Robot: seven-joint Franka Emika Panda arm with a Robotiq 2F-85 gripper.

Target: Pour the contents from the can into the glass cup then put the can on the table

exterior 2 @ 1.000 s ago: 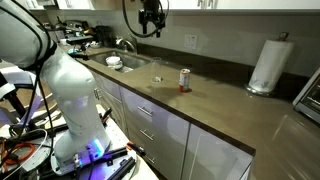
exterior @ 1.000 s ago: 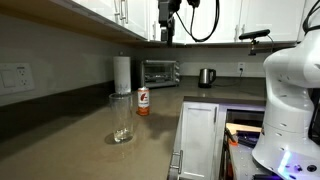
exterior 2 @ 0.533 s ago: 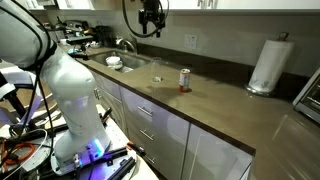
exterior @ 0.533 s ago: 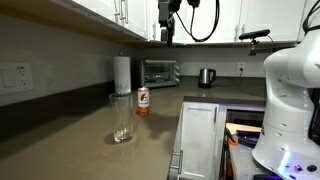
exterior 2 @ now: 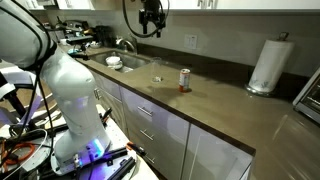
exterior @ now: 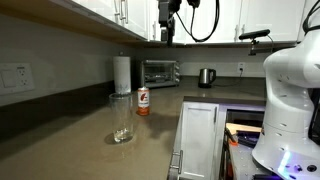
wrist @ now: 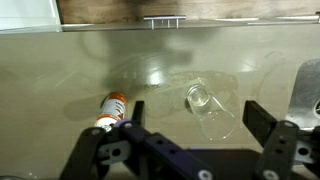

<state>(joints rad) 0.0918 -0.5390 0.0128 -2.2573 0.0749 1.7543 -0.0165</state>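
Observation:
The can (exterior: 143, 99) stands upright on the grey-brown table (exterior: 75, 140), red-orange below and white above. The clear glass cup (exterior: 122, 118) stands just in front of it, apart from it. My gripper (exterior: 166, 32) hangs high above them, near the upper cabinets, open and empty. In the wrist view, looking down, the can (wrist: 111, 108) is at the left and the glass cup (wrist: 210, 108) lies between my open fingers (wrist: 262, 118), far below. The can (exterior 2: 184, 79) and gripper (exterior 2: 150, 25) also show in an exterior view; the glass is hard to make out there.
A white paper-towel roll (exterior: 121, 72), a toaster oven (exterior: 161, 72) and a kettle (exterior: 206, 77) stand behind the can. A white drawer unit (exterior: 198, 140) stands closed beside the counter. A sink (exterior 2: 122, 63) lies at the counter's end. The robot base (exterior: 290, 100) is nearby.

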